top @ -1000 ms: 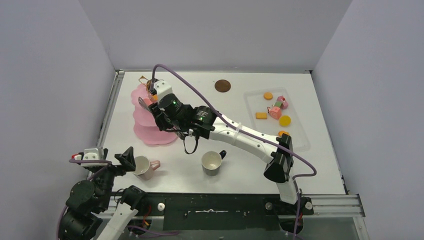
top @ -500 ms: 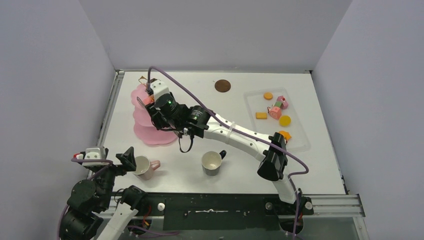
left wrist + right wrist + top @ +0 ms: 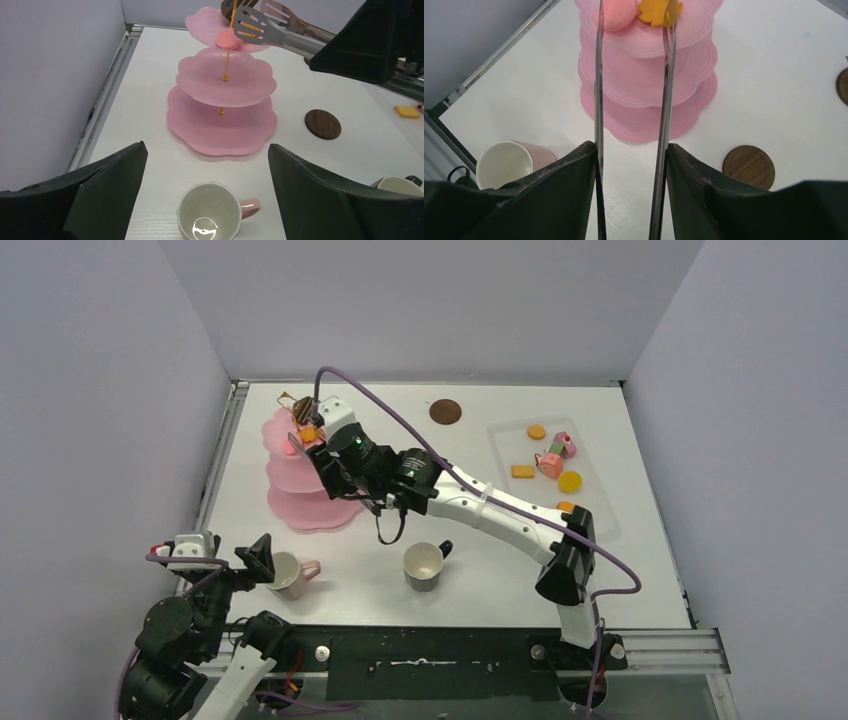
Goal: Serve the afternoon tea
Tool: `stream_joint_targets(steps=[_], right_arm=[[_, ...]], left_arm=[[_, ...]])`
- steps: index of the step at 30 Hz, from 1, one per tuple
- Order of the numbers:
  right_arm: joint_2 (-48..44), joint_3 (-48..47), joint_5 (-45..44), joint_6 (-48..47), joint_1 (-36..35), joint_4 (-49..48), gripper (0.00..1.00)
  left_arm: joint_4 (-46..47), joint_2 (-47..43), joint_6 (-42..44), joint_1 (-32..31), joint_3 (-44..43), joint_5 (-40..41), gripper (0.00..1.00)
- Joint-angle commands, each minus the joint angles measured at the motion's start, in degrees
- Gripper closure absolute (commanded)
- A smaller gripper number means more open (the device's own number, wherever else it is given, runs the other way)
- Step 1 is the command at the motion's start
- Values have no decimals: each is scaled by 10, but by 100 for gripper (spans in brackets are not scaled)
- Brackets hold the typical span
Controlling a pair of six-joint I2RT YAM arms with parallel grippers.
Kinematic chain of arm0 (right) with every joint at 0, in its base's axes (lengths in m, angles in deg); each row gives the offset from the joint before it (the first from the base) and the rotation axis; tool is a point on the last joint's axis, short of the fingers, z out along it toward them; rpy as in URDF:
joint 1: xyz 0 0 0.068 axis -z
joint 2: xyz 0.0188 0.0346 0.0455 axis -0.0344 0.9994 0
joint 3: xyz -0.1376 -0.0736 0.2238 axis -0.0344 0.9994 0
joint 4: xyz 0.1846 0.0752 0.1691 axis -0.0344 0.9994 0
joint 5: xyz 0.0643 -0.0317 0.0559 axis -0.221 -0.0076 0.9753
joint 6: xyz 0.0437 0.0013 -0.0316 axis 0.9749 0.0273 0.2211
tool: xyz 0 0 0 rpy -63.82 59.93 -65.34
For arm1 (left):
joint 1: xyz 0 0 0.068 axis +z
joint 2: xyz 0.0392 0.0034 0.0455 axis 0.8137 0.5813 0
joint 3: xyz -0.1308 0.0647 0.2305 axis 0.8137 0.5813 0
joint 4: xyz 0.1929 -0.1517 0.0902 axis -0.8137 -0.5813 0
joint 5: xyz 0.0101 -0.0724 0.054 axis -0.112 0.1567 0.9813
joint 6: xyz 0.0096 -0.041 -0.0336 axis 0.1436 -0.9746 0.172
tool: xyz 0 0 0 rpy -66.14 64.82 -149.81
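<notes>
The pink three-tier stand [image 3: 300, 480] [image 3: 225, 80] [image 3: 649, 75] stands at the table's left. On its top tier lie a pink round pastry [image 3: 616, 12] [image 3: 227, 39] and an orange pastry [image 3: 655, 11]. My right gripper [image 3: 325, 455] [image 3: 631, 150] is part open around the metal tongs [image 3: 667, 100] [image 3: 280, 32], whose spread tips hang over that tier, the orange pastry beside the right tip. My left gripper [image 3: 262, 558] [image 3: 207, 150] is open just above the pink mug [image 3: 288, 575] [image 3: 210, 212]. The black mug [image 3: 424, 565] stands at front centre. Brown coasters [image 3: 445, 411] [image 3: 749, 166] lie flat.
A clear tray [image 3: 600, 510] at the right holds several more pastries [image 3: 550, 462]. My right arm stretches diagonally across the table's middle. A metal rail [image 3: 222, 455] runs along the left edge, with grey walls on three sides.
My right gripper has shifted slightly right and back over the stand's top, and the tong arms have spread a little. The left arm and both mugs have not moved.
</notes>
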Motion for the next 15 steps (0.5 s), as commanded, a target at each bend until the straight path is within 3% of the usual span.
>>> stream_joint_targets(steps=[1, 6, 15], right_arm=[[-110, 60, -5, 5, 6, -12, 50], [-197, 154, -37, 15, 22, 26, 50], [-313, 276, -74, 57, 125, 141, 51]], left_arm=[[25, 25, 4, 2, -5, -27, 10], [34, 54, -3, 2, -7, -64, 10], [53, 120, -9, 2, -2, -130, 10]])
